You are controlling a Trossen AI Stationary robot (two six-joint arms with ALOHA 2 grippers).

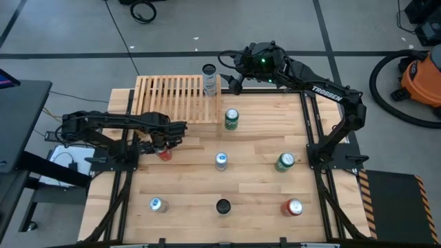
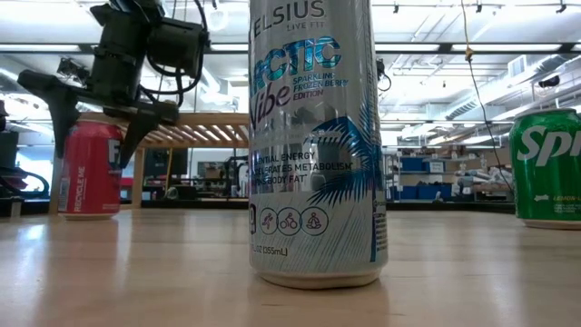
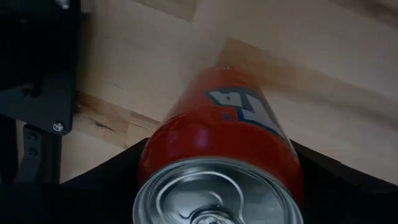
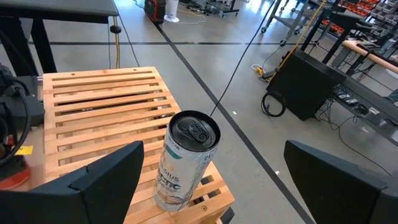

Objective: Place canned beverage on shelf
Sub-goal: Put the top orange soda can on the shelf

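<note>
The light-wood slatted shelf point(image 1: 178, 98) stands at the table's far left. A silver can point(image 1: 210, 80) stands upright on its right end, by the corner point(image 4: 186, 165). My right gripper point(image 1: 231, 81) is open. Its fingers stand wide to the right of that can, apart from it point(image 4: 214, 149). A red can point(image 1: 164, 153) stands upright on the table near the left edge point(image 2: 89, 168). My left gripper point(image 1: 165, 145) is at it, slanting from above, with a finger on each side point(image 3: 217, 186). My left gripper has its fingers point(image 2: 136, 136) beside the red can's upper wall point(image 3: 186, 130), one on each side, slanting down from the table's left. I cannot tell whether they touch it. The can stands with its bottom on the table.
Several more cans stand on the table: a green one point(image 1: 231, 118) just off the shelf, a silver-blue one point(image 1: 221, 160) at the middle, a green one point(image 1: 284, 161) to the right, and three along the near edge point(image 1: 222, 206). A tall silver can point(image 2: 313, 145) fills the low view.
</note>
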